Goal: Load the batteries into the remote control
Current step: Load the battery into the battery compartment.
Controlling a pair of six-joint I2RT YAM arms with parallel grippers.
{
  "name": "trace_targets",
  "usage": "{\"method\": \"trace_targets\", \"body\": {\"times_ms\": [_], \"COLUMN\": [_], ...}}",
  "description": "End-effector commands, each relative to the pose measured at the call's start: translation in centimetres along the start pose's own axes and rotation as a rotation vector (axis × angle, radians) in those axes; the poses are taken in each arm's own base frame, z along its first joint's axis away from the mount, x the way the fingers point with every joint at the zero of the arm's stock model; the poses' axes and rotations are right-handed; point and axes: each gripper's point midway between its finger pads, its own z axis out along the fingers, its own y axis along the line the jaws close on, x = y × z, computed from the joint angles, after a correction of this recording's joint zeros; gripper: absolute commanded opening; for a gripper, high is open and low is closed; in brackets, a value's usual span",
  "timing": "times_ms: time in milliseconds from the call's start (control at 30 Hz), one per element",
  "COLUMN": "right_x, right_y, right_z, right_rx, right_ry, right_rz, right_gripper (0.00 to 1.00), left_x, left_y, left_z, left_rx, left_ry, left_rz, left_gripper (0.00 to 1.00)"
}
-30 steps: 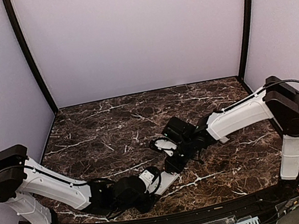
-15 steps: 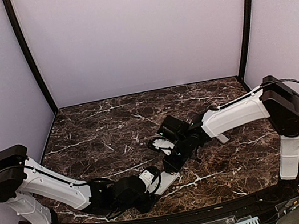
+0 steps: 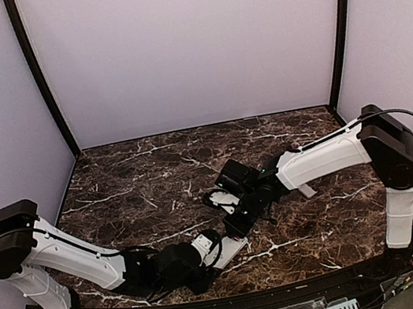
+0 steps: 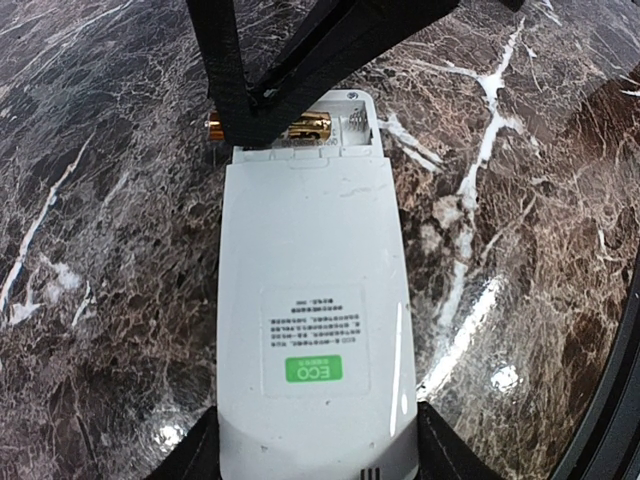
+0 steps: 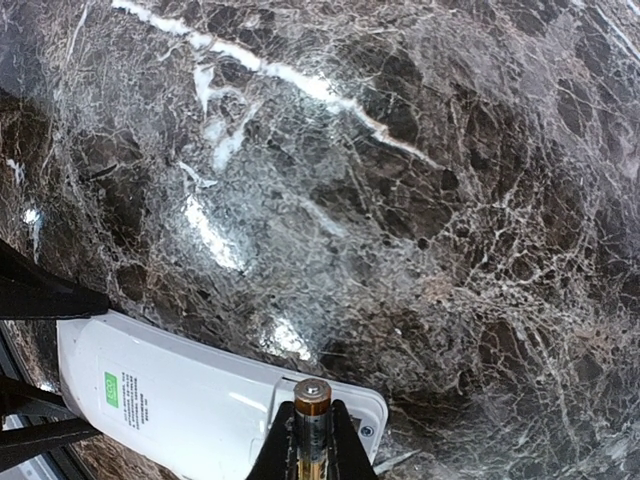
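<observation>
The remote control [image 4: 310, 300] lies back side up, white with a green ECO sticker, its battery bay open at the far end. My left gripper [image 4: 318, 452] is shut on its near end, one black finger [image 4: 195, 455] on each side. My right gripper [image 5: 312, 425] is shut on a battery [image 5: 312, 398] with a copper-coloured tip, held right over the remote control's [image 5: 180, 395] open bay. In the left wrist view the battery [image 4: 310, 127] lies crosswise at the bay under the right gripper [image 4: 270, 100]. From above, the two grippers meet at mid table, right [image 3: 238, 216] above left [image 3: 223, 249].
The dark marble table [image 3: 146, 173] is walled in by pale panels at the back and sides. A small pale flat piece [image 3: 306, 190] lies under the right forearm. A black rail [image 3: 240, 297] runs along the near edge.
The right arm has swung slightly left and carried the battery closer onto the remote's open end. The left arm and the remote have stayed still.
</observation>
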Motion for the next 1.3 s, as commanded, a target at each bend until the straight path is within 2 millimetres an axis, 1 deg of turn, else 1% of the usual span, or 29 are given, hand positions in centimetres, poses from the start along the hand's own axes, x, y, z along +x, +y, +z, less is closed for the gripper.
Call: {"method": "trace_targets", "body": {"times_ms": [0, 67, 200, 400, 500, 567, 667, 933, 1033, 1133, 1267], "right_x": [2.1, 2.6, 3.3, 4.0, 4.2, 4.5, 4.9, 4.7, 4.6, 4.9, 5.2], "right_y": [-0.8, -0.7, -1.5, -2.6, -3.5, -3.6, -3.7, -3.5, -3.5, -3.8, -4.3], "right_z": [2.1, 1.8, 1.0, 1.3, 1.1, 1.0, 0.7, 0.0, -0.2, -0.2, -0.5], "right_rx": [0.039, 0.038, 0.078, 0.139, 0.198, 0.208, 0.207, 0.211, 0.209, 0.231, 0.26], "right_ry": [0.024, 0.003, -0.023, -0.003, -0.009, -0.006, -0.003, -0.013, -0.005, 0.016, 0.03], "right_rz": [-0.01, -0.025, -0.059, -0.099, -0.124, -0.136, -0.136, -0.129, -0.125, -0.102, -0.055], "right_gripper": [0.04, 0.05, 0.06, 0.07, 0.1, 0.13, 0.14, 0.15, 0.18, 0.2, 0.19], "left_x": [7.8, 7.7, 7.6, 7.7, 7.7, 7.6, 7.6, 7.7, 7.6, 7.7, 7.6], "left_y": [3.9, 4.0, 3.9, 3.9, 3.9, 3.8, 3.8, 3.8, 3.8, 3.8, 3.8], "left_z": [-0.7, -0.8, -0.8, -0.7, -0.7, -0.7, -0.7, -0.7, -0.7, -0.7, -0.8], "left_rx": [-0.129, -0.132, -0.129, -0.129, -0.128, -0.127, -0.127, -0.124, -0.123, -0.124, -0.123], "left_ry": [0.249, 0.244, 0.24, 0.244, 0.244, 0.244, 0.244, 0.245, 0.244, 0.244, 0.242], "left_rz": [0.062, 0.057, 0.058, 0.06, 0.061, 0.061, 0.061, 0.065, 0.063, 0.064, 0.064], "left_gripper": [0.19, 0.18, 0.18, 0.18, 0.18, 0.18, 0.18, 0.19, 0.19, 0.19, 0.19]}}
